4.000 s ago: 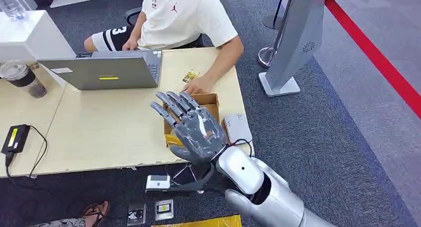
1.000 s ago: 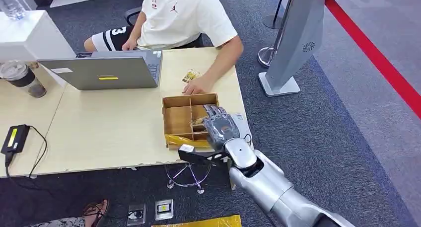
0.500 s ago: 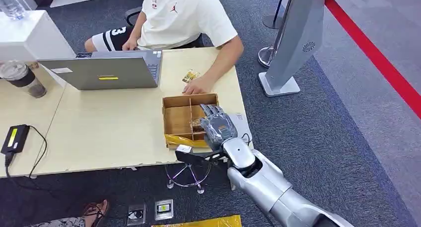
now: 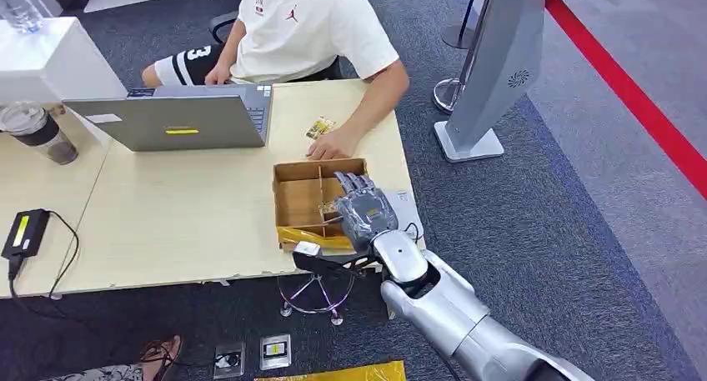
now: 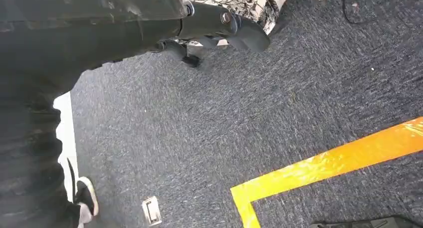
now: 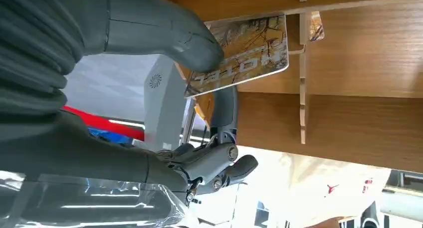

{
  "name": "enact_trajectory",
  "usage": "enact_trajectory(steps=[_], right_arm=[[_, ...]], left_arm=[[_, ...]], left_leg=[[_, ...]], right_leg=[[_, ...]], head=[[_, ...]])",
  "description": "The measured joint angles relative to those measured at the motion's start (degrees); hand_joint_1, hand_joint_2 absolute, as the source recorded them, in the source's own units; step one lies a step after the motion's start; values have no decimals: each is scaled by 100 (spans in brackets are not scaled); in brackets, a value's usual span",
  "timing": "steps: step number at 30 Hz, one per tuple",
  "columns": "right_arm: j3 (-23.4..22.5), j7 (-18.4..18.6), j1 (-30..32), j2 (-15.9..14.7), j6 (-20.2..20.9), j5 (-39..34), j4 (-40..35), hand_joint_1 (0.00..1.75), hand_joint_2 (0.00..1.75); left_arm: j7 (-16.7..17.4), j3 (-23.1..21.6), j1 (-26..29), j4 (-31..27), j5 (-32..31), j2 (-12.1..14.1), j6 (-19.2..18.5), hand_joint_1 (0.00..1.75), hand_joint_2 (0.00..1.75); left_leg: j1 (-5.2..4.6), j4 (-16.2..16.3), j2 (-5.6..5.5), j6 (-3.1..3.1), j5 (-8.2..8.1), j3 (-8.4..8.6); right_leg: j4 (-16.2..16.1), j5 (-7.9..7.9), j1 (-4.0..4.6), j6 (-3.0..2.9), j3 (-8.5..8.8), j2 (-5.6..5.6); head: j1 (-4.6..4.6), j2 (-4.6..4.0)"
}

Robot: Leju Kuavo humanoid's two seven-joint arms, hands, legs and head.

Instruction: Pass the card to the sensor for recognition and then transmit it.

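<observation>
The right hand [image 4: 363, 211], low in the middle of the head view, pinched 1 card [image 6: 242, 55] between thumb and finger inside the wooden box [image 4: 298, 199] — likely to lift it toward the sensor.

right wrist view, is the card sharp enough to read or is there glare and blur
Right wrist view: the card under the right hand is sharp, its print readable though turned; the background past the wooden box is blown out white. Head view: evenly lit, the card too small to make out.
</observation>
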Motion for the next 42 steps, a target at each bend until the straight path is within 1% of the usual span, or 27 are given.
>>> enact_trajectory(steps=[14,19,21,25,26,28,33,36,37,40,41,42], right_arm=[[48,-2,-4,0,-85,-57,0,175,175],[46,-2,-3,-2,-302,-85,-64,175,175],[42,22,-3,-7,-450,-118,-207,175,175],[2,50,0,-44,-542,-142,-545,175,175],[-24,50,2,-57,-621,-142,-639,175,175],[-66,48,15,-81,-840,-151,-811,175,175],[-265,-114,124,-166,-1922,-276,-1563,175,175],[-402,-207,227,-227,-2347,-341,-2012,175,175],[-446,-258,272,-245,-2543,-358,-2173,175,175],[-546,-488,346,-286,-3363,-389,-2875,175,175],[-546,-531,346,-295,-3491,-352,-3067,175,175],[-544,-555,345,-297,-3530,-284,-3225,175,175]], left_arm=[[0,0,0,0,4,0,0,0,175],[0,0,1,0,44,0,2,0,175],[0,0,1,0,63,2,7,0,175],[0,0,3,0,81,0,18,0,175],[0,0,4,0,83,0,22,0,175],[0,0,5,0,101,0,33,0,175],[0,0,9,0,107,2,63,0,175],[0,0,11,0,107,0,77,0,175],[2,0,13,0,109,0,87,0,175],[2,0,23,0,118,0,116,0,175],[2,0,24,0,116,0,118,0,175],[2,0,23,0,107,0,120,0,175]], left_leg=[[0,0,0,0,0,0],[0,0,0,0,0,0],[0,0,1,0,0,1],[0,0,1,0,0,1],[0,0,1,0,0,1],[0,0,1,0,0,1],[0,1,2,0,0,2],[0,1,3,0,0,2],[0,1,3,0,0,2],[0,0,4,0,0,2],[0,0,7,0,0,2],[0,0,7,0,0,2]], right_leg=[[0,0,0,0,0,0],[0,0,0,0,0,0],[0,0,0,0,0,1],[0,0,0,0,-1,1],[0,0,0,0,-1,1],[0,0,0,0,-1,1],[0,0,0,0,-2,1],[0,0,0,0,-2,3],[0,0,0,0,-2,3],[0,0,0,0,-2,3],[0,0,0,0,-2,2],[0,0,0,0,-1,3]], head=[[0,0],[2,0],[0,0],[0,0],[0,0],[0,0],[0,0],[0,0],[0,0],[0,0],[-2,0],[2,0]])
